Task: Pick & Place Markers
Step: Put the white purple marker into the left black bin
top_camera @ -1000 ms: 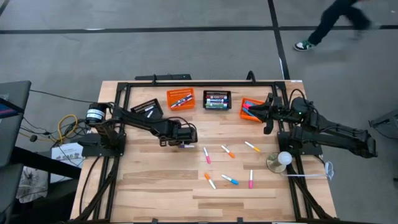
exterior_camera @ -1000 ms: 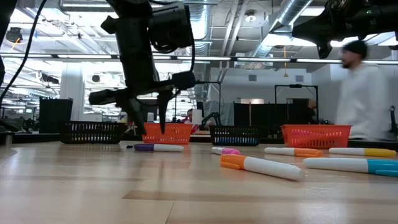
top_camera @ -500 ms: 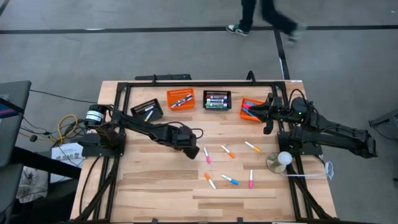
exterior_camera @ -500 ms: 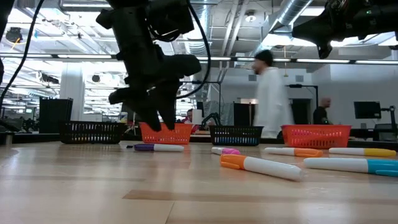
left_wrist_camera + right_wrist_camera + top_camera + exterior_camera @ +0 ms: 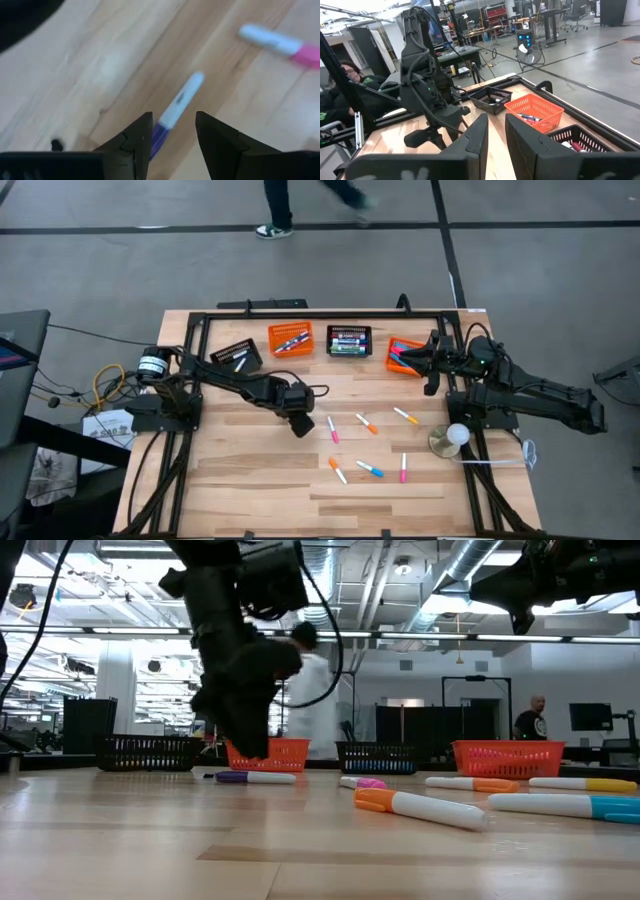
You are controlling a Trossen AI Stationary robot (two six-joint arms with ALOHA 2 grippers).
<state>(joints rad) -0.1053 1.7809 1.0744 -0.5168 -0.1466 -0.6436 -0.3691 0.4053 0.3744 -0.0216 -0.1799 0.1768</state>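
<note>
A purple-and-white marker (image 5: pixel 176 106) lies flat on the desk (image 5: pixel 250 470), its white end pointing away from the left end effector (image 5: pixel 172 131), which hovers over its purple end, fingers apart, grasping nothing. Right end effector (image 5: pixel 430 360) nearly closed, empty, beside an orange basket (image 5: pixel 400 356).

Even, bright overhead light falls on the pale wooden surface (image 5: pixel 260 470), with only soft shadows. Ceiling strip lights (image 5: pixel 90 632) glare in the low view. The left wrist view is motion-blurred, smearing the purple-and-white capped marker (image 5: pixel 175 110).
</note>
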